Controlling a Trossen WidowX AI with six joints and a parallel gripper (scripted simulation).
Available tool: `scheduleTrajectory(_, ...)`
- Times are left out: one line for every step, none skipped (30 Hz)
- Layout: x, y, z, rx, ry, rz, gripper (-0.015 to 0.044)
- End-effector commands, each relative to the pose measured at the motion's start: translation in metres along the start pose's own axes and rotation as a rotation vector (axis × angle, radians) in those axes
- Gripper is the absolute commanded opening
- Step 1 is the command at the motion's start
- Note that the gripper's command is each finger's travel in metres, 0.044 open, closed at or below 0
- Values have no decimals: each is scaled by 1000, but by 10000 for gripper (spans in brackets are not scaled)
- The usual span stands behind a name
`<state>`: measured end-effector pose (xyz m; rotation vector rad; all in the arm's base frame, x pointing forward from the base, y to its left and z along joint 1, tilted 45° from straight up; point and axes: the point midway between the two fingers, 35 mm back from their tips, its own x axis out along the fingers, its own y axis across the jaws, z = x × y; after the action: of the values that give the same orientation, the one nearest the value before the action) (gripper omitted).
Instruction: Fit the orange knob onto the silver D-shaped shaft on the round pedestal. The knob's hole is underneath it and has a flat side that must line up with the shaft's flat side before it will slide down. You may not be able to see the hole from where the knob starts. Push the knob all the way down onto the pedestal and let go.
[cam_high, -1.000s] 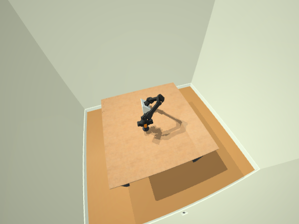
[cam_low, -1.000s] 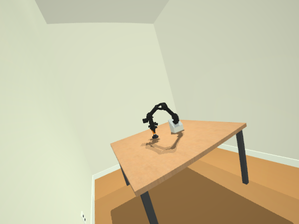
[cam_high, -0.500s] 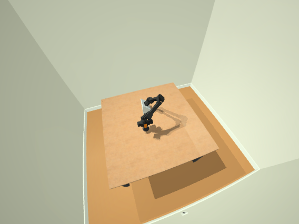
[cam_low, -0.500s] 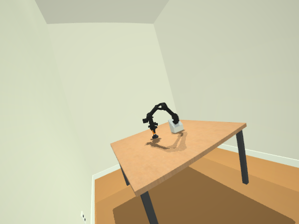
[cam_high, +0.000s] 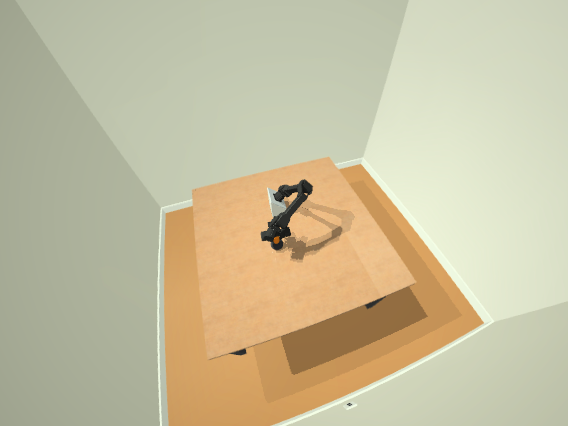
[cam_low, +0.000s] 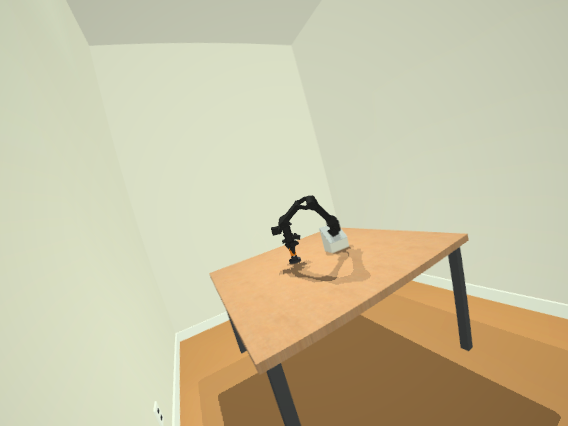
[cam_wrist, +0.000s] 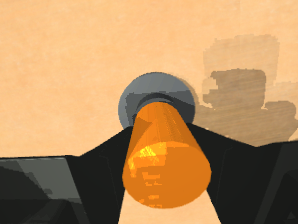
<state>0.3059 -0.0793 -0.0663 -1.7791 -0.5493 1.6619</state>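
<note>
The orange knob (cam_high: 276, 240) (cam_wrist: 166, 175) is upright between the fingers of my gripper (cam_low: 293, 251) (cam_wrist: 158, 130), which is shut on it. In the wrist view the knob's round top faces the camera and its lower end lies over the round pedestal. The dark grey round pedestal (cam_high: 277, 246) (cam_low: 295, 260) (cam_wrist: 156, 82) stands on the table under the knob. The silver shaft and the knob's hole are hidden. I cannot tell whether the knob's lower end touches the pedestal or how its flat side is turned.
The wooden table (cam_high: 240, 300) (cam_low: 300, 305) carries a pale grey block (cam_high: 276, 206) (cam_low: 336, 245) at the arm's base. The arm arches from there to the pedestal. Its shadows lie on the table beside the pedestal.
</note>
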Motion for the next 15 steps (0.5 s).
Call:
scheduleTrajectory(3,-1,-1,32,4,-5,0)
scheduleTrajectory(4,-1,-1,33,4,-5,0)
scheduleTrajectory(5,-1,-1,29,4,-5,0)
scheduleTrajectory(6,-1,-1,23,4,-5,0)
scheduleTrajectory(7,-1,-1,17,4,-5,0)
scheduleTrajectory(8,-1,-1,10,4,-5,0)
scheduleTrajectory(8,-1,-1,2,4,-5,0)
scheduleTrajectory(8,-1,-1,-1,4,-5,0)
scheduleTrajectory(6,0,0,13,0,0,0)
scheduleTrajectory(6,0,0,13,0,0,0)
scheduleTrajectory(6,0,0,13,0,0,0)
scheduleTrajectory(6,0,0,13,0,0,0)
scheduleTrajectory(6,0,0,13,0,0,0)
scheduleTrajectory(6,0,0,13,0,0,0)
scheduleTrajectory(6,0,0,13,0,0,0)
